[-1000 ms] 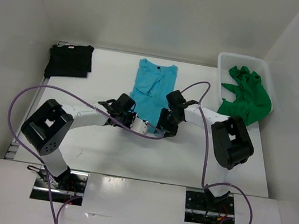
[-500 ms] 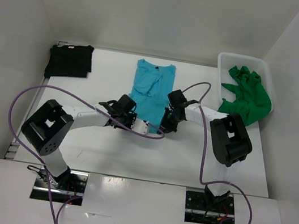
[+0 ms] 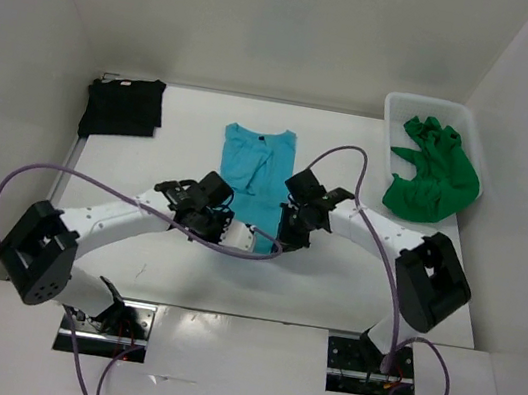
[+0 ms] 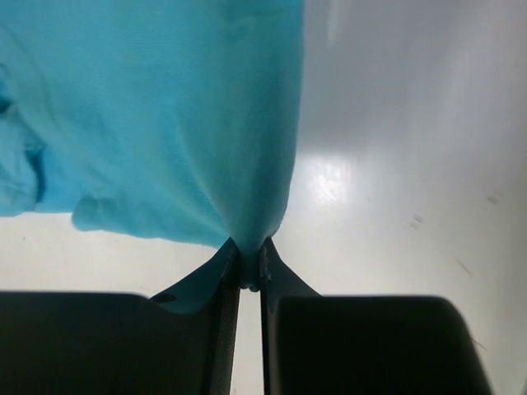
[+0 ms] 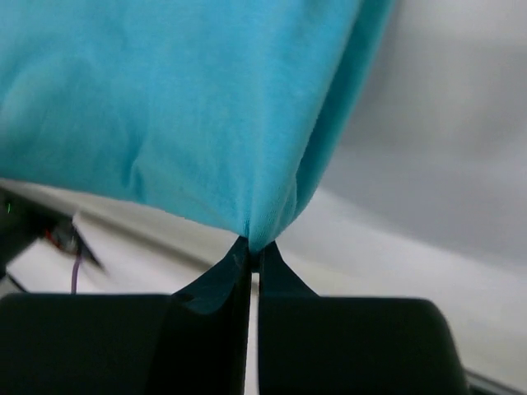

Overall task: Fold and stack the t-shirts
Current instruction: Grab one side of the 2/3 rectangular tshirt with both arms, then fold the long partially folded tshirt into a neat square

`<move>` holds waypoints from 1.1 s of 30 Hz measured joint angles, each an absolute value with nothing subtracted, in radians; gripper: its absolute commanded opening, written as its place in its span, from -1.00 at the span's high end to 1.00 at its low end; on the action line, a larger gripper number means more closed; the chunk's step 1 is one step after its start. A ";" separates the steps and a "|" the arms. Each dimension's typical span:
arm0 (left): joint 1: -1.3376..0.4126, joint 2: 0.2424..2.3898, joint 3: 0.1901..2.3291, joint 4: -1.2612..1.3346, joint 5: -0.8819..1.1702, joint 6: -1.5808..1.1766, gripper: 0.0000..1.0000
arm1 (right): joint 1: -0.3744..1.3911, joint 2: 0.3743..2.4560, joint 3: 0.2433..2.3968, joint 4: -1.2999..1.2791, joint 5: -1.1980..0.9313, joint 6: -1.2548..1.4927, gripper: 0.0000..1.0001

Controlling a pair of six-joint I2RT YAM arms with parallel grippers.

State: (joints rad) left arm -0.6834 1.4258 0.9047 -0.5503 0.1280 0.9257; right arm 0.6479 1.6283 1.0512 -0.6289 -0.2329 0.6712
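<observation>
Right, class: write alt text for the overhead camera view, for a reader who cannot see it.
From above, the left gripper and right gripper pinch the near hem of a turquoise t-shirt spread in the middle of the table. A folded black t-shirt lies far left; a crumpled green t-shirt spills over a white basket far right.

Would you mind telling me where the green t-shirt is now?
In the top view, the green t-shirt lies in the white basket at the far right of the table, spilling over the basket's near rim.
</observation>
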 measured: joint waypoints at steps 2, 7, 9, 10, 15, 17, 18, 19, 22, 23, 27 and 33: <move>-0.694 1.371 0.921 -0.641 0.149 0.915 1.00 | 0.691 1.576 1.039 -0.654 -0.252 0.683 1.00; -0.717 1.298 1.014 -0.835 0.217 0.901 1.00 | 0.775 1.473 1.033 -0.743 -0.305 0.722 1.00; -0.723 1.291 1.056 -0.903 0.245 0.883 1.00 | 0.797 1.446 1.034 -0.776 -0.326 0.738 1.00; -0.724 1.290 1.076 -0.930 0.259 0.876 1.00 | 0.806 1.434 1.036 -0.793 -0.337 0.745 1.00; -0.712 1.290 1.188 -1.039 0.331 0.812 1.00 | 0.822 1.408 1.091 -0.878 -0.385 0.771 1.00; -0.678 1.290 1.230 -1.059 0.357 0.783 1.00 | 0.819 1.409 1.137 -0.907 -0.395 0.772 1.00; -0.652 1.291 1.246 -1.063 0.367 0.773 1.00 | 0.813 1.410 1.159 -0.917 -0.401 0.767 1.00; -0.621 1.296 1.261 -1.066 0.375 0.757 1.00 | 0.807 1.414 1.183 -0.928 -0.406 0.762 1.00; -0.514 1.347 1.304 -1.071 0.405 0.721 1.00 | 0.757 1.439 1.242 -0.944 -0.422 0.727 1.00; -0.482 1.372 1.317 -1.068 0.413 0.702 1.00 | 0.731 1.452 1.256 -0.946 -0.427 0.711 1.00; -0.377 1.513 1.381 -1.028 0.448 0.646 1.00 | 0.595 1.539 1.304 -0.949 -0.448 0.645 1.00; -0.344 1.643 1.451 -0.895 0.444 0.591 1.00 | 0.487 1.692 1.390 -0.939 -0.485 0.548 1.00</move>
State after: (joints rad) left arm -0.3443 1.6432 1.4509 -0.8948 0.4438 0.5907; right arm 0.4866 1.6920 1.3895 -0.9386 -0.4847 0.5484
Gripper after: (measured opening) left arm 0.173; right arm 0.019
